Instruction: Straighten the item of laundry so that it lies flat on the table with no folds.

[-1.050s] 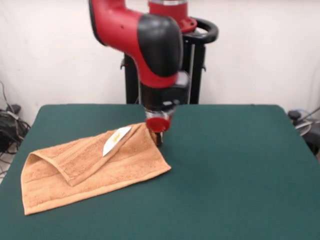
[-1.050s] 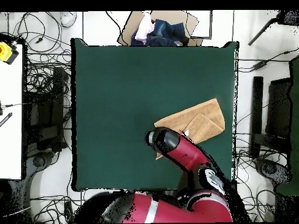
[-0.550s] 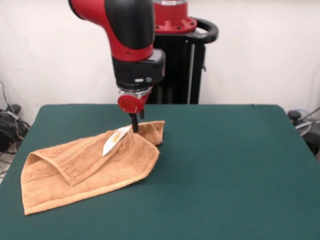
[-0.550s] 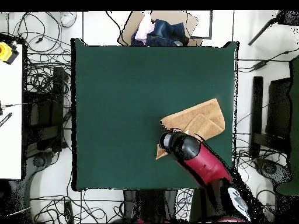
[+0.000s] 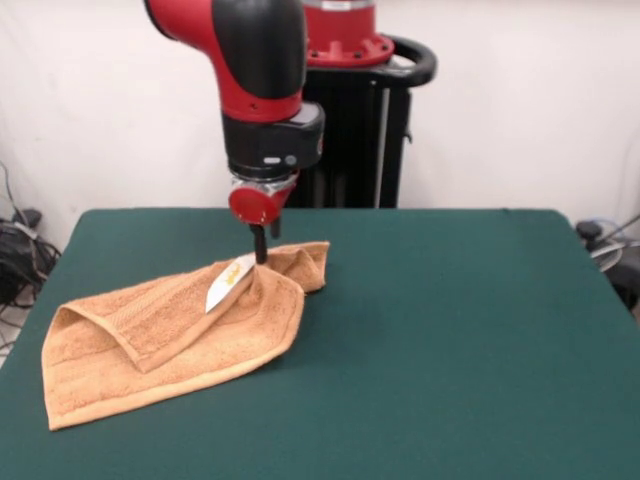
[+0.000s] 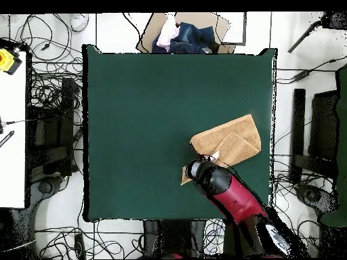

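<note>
One orange-tan towel (image 5: 170, 335) lies on the dark green tabletop (image 5: 450, 350), toward one side edge and well clear of the opposite one. It is not flat: one long fold doubles part of it over itself, and one corner is turned up and back beneath the arm. One small white care tag (image 5: 230, 280) shows on the upper layer; it carries a yellowish mark, but no writing can be read. The single claw (image 5: 260, 245) comes down onto the turned-up corner, its dark tips meeting the cloth; whether they are apart or pinching the towel cannot be told.
</note>
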Available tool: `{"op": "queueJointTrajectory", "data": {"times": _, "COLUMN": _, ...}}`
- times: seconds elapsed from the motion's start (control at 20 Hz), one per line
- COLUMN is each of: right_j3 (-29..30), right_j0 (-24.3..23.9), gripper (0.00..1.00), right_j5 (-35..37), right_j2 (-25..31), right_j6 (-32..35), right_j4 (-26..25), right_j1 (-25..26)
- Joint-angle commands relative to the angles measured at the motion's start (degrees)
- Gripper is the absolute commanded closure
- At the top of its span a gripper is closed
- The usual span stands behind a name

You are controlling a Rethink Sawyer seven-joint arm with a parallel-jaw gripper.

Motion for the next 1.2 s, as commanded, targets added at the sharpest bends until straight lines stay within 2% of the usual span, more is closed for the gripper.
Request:
{"op": "queueJointTrajectory", "data": {"times": 0.05, "right_j3": 3.39, "right_j0": -0.51, "gripper": 0.0, "right_j5": -4.67, "right_j2": 7.84, "right_j6": 5.19, "right_j4": -0.85, "right_j1": 3.38}}
{"op": "queueJointTrajectory", "data": {"times": 0.45, "right_j3": 1.24, "right_j0": 1.42, "gripper": 0.0, "right_j5": -6.49, "right_j2": 7.05, "right_j6": 5.72, "right_j4": -0.44, "right_j1": 5.95}}
{"op": "queueJointTrajectory", "data": {"times": 0.85, "right_j3": 1.56, "right_j0": 3.47, "gripper": 0.0, "right_j5": -5.06, "right_j2": 5.34, "right_j6": 6.0, "right_j4": -0.08, "right_j1": 4.48}}
{"op": "queueJointTrajectory", "data": {"times": 1.2, "right_j3": 1.83, "right_j0": 1.84, "gripper": 0.0, "right_j5": -6.81, "right_j2": 5.65, "right_j6": 4.19, "right_j4": -2.11, "right_j1": 4.78}}
